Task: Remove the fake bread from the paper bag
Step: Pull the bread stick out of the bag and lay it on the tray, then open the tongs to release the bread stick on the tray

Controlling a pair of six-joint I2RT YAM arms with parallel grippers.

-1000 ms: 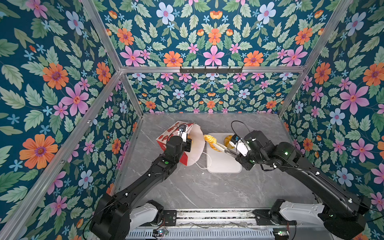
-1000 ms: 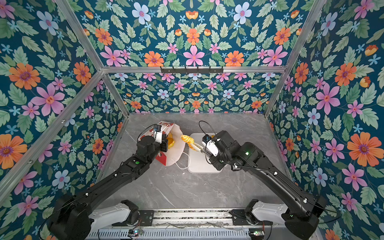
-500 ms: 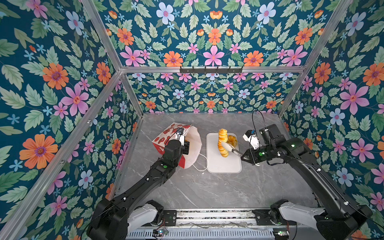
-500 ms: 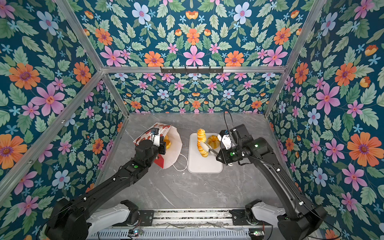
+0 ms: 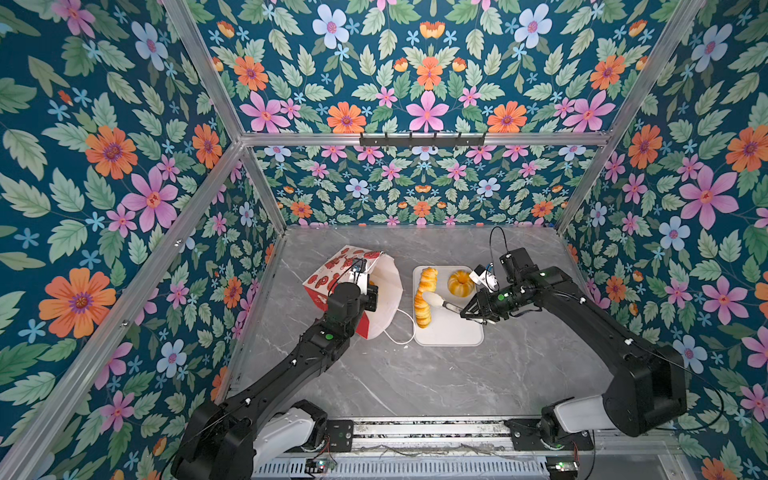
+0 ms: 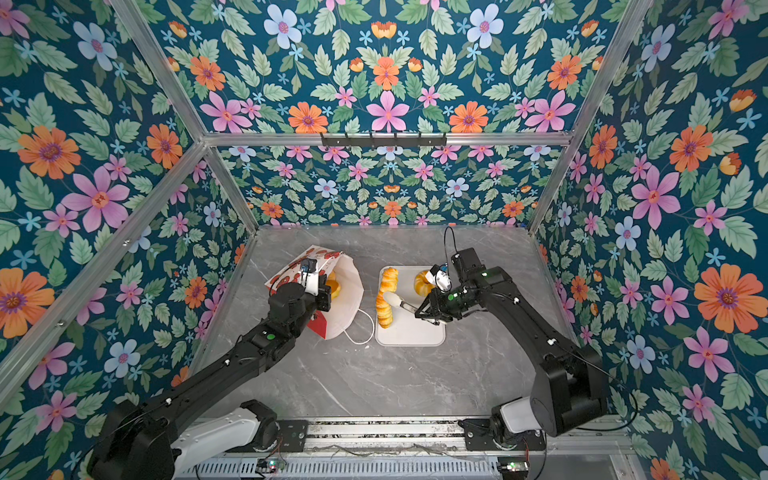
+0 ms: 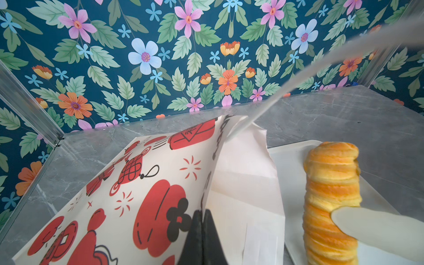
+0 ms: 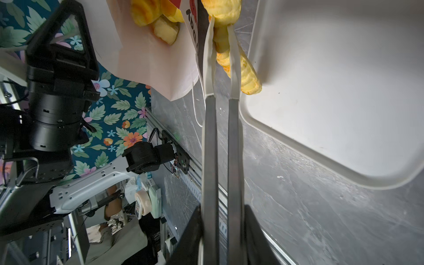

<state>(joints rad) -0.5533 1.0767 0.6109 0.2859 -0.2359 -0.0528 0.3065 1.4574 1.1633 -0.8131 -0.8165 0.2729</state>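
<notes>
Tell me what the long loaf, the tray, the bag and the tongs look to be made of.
The long ridged loaf: moulded foam or plastic, judging by the slight sheen on its ridges. The tray: smooth white plastic, probably; rounded moulded rim. The paper bag: matte printed paper, creased and folded. The tongs: dull grey metal arms, white tips, perhaps silicone.

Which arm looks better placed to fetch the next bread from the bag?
Probably the right. The right gripper holds the tongs over the tray; the left gripper is pinching the paper bag's rim.
</notes>
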